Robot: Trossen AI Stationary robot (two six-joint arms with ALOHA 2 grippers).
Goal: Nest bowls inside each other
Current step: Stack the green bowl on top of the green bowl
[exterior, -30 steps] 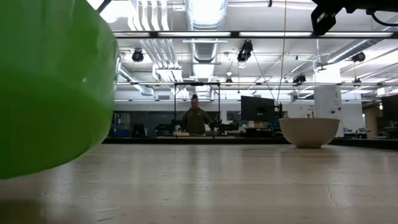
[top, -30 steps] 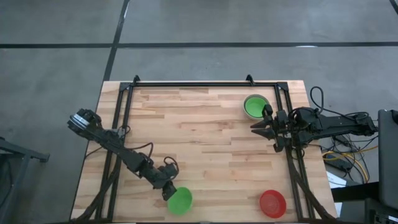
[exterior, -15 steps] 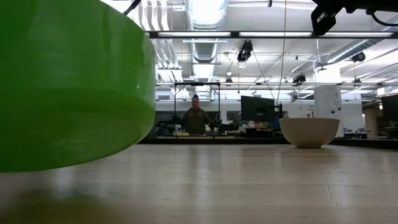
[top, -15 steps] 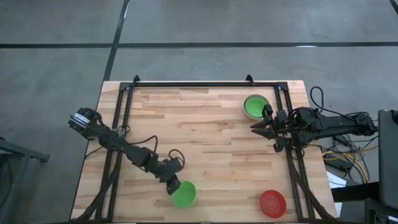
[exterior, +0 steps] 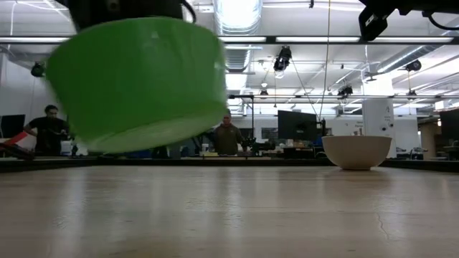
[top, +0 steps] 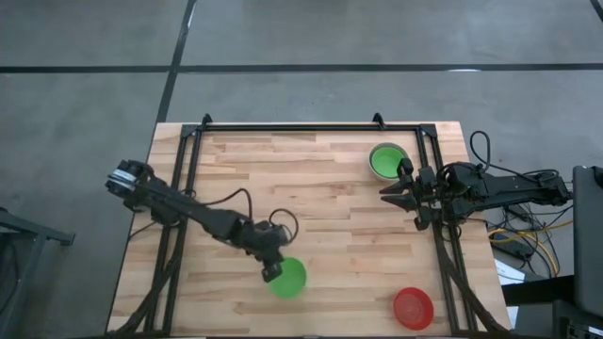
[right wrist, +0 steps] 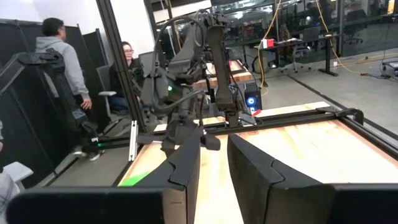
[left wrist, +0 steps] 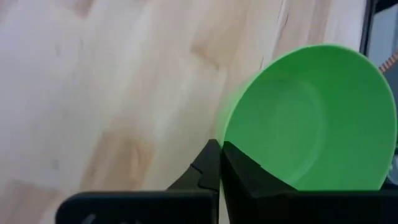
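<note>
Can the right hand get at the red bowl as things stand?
Probably yes. The right hand hovers open with nothing in it, and bare table lies between it and the red bowl near the front edge.

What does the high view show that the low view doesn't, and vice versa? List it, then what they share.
Only high: the red bowl, a nested green bowl inside the pale bowl, the left gripper shut on the carried green bowl, the right gripper open beside the nested pair. Only low: the carried bowl clear of the tabletop; people behind. Both: carried and pale bowls.
</note>
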